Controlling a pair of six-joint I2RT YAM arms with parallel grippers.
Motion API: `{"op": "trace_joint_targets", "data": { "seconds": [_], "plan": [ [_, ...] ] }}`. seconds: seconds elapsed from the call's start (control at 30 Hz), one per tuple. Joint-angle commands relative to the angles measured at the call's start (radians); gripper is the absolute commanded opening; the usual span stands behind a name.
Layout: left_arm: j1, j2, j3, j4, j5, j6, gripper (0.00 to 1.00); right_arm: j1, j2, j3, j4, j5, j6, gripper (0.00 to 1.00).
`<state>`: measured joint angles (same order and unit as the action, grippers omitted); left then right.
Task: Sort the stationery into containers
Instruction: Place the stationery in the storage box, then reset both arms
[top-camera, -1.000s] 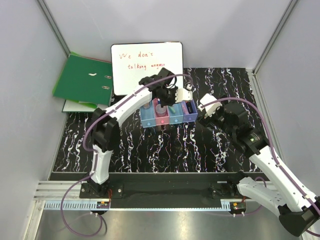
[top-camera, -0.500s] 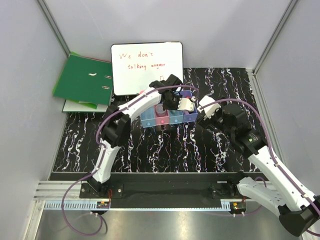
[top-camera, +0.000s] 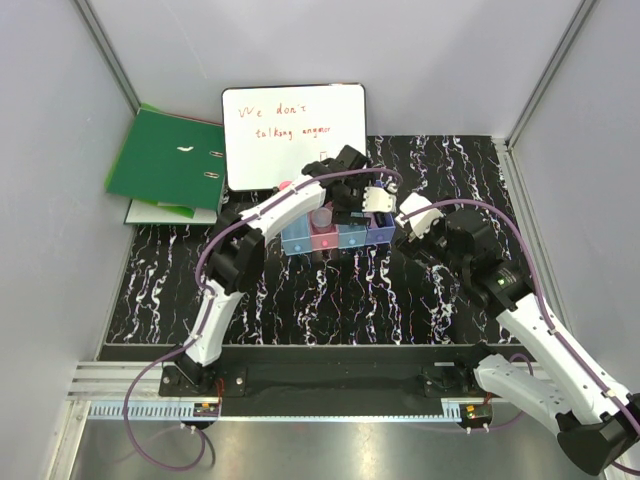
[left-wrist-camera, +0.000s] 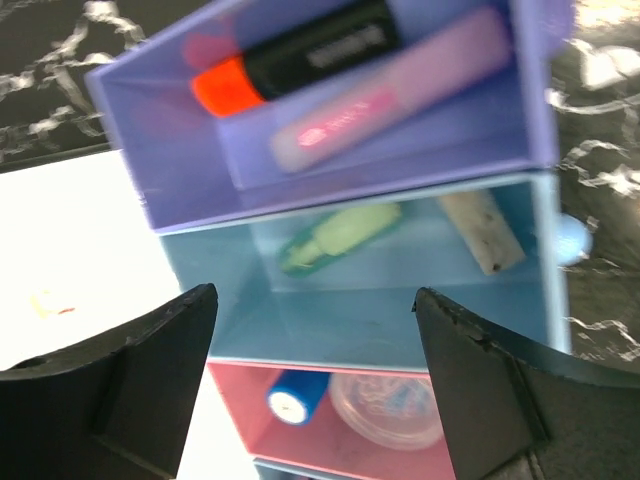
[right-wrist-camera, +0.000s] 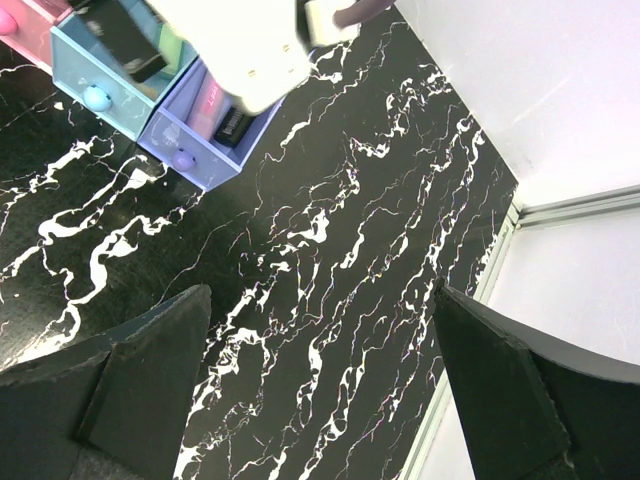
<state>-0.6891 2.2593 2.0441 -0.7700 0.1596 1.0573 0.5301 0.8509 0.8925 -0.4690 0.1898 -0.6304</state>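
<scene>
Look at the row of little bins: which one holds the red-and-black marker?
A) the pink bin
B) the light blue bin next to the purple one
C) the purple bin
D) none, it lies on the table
C: the left wrist view shows the red-and-black marker lying inside the purple bin, alongside the small pink bar.

Top external: fixed high at the near side, looking down over the whole worktop. Left wrist: very close, peering into the bins. Right wrist: farther back, slanting across worktop. Shared by all three: those bins.
</scene>
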Motion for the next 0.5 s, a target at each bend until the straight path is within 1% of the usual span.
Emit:
{"op": "trace_joint_targets", "data": {
  "seconds": [0.0,0.13,0.17,0.2,0.3,0.33,0.4,0.43,0.47],
  "plan": [
    [-0.004,-0.046,0.057,0.129,-0.057,-0.069,0.88,-0.012,-0.013,0.003,0.023,-0.004,0.008,1.0],
    [-0.001,-0.125,0.057,0.153,-0.054,-0.144,0.94,-0.016,-0.021,0.011,0.001,-0.016,0.018,1.0],
    [-0.001,-0.174,0.047,0.156,-0.052,-0.184,0.95,-0.016,-0.019,0.022,-0.006,-0.018,0.026,1.0],
    [-0.001,-0.202,0.036,0.156,-0.048,-0.204,0.99,-0.016,-0.021,0.028,-0.023,-0.021,0.029,1.0],
    [0.0,-0.329,-0.013,0.158,-0.066,-0.324,0.99,-0.018,-0.024,0.054,-0.057,-0.045,0.041,1.0],
    [0.0,-0.412,-0.039,0.158,-0.074,-0.353,0.99,-0.018,-0.024,0.063,-0.069,-0.05,0.055,1.0],
    [0.0,-0.504,-0.139,0.158,-0.098,-0.437,0.99,-0.018,-0.024,0.095,-0.098,-0.061,0.073,1.0],
    [0.002,-0.6,-0.213,0.156,-0.112,-0.466,0.99,-0.018,-0.026,0.118,-0.109,-0.064,0.09,1.0],
    [0.008,-0.651,-0.255,0.156,-0.141,-0.509,0.99,-0.018,-0.023,0.132,-0.135,-0.07,0.096,1.0]
  ]
}}
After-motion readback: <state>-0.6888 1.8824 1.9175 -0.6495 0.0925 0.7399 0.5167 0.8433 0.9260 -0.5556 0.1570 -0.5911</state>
